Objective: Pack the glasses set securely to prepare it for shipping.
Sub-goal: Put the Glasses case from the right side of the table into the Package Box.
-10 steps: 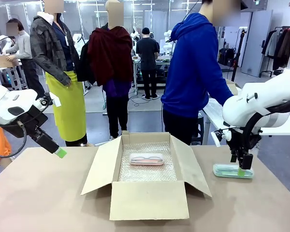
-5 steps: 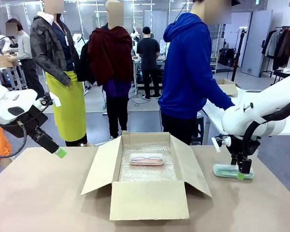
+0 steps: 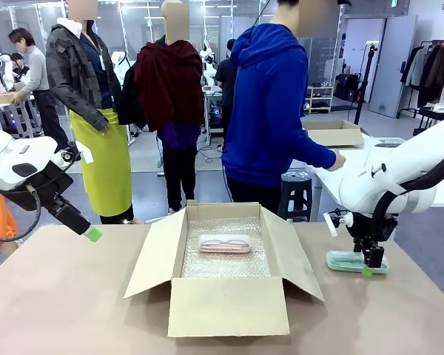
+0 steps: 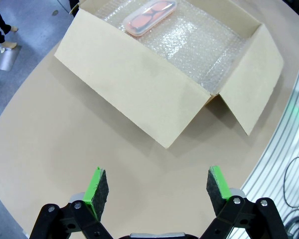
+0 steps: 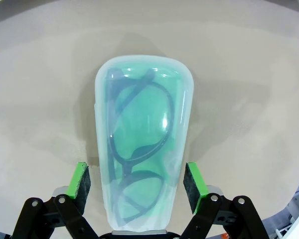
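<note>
Right fingers [image 5: 82, 180] stood open astride the mint-green translucent oblong glasses case [image 5: 142, 144].
Gaps showed either side; an off-centre squeeze could skid it across the tan surface [image 5: 249, 74].

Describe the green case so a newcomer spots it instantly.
Find the open cardboard box mid-table. On the bare table to its right, from the robot's side, lies a mint case, straddled by the right pincer. It is see-through green with dark glasses inside; the pink case lies in the box.
</note>
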Tool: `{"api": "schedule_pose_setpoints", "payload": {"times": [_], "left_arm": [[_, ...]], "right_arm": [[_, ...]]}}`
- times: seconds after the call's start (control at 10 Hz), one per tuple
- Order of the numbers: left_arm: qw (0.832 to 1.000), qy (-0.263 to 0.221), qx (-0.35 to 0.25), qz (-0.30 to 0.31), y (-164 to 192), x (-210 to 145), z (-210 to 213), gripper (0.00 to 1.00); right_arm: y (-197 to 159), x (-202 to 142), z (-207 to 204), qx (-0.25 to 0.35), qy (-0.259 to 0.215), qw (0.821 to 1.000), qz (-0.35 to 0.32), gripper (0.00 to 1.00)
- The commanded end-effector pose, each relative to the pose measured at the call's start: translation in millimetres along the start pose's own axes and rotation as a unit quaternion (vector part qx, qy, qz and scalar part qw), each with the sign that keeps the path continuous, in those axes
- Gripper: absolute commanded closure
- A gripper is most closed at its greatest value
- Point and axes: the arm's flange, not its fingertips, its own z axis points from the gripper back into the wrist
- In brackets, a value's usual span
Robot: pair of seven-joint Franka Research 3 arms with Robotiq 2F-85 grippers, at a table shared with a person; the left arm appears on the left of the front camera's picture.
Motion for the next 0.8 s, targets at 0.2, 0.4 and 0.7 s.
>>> {"api": "schedule_pose_setpoints", "payload": {"times": [0.2,0.4,0.7], "left_arm": [[1.0,-0.005,-0.006,-0.002,1,-1,1,0.0],[1.0,-0.005,-0.006,-0.002,1,-1,1,0.0],[1.0,-0.005,-0.006,-0.002,1,-1,1,0.0]], "right_arm": [[0,4,-3,-0.017,0.01,1.0,-0.002,0.46],[2,3,7,-0.017,0.008,1.0,-0.003,0.66],[27,10,90,0.014,-0.013,1.0,-0.011,0.66]]}}
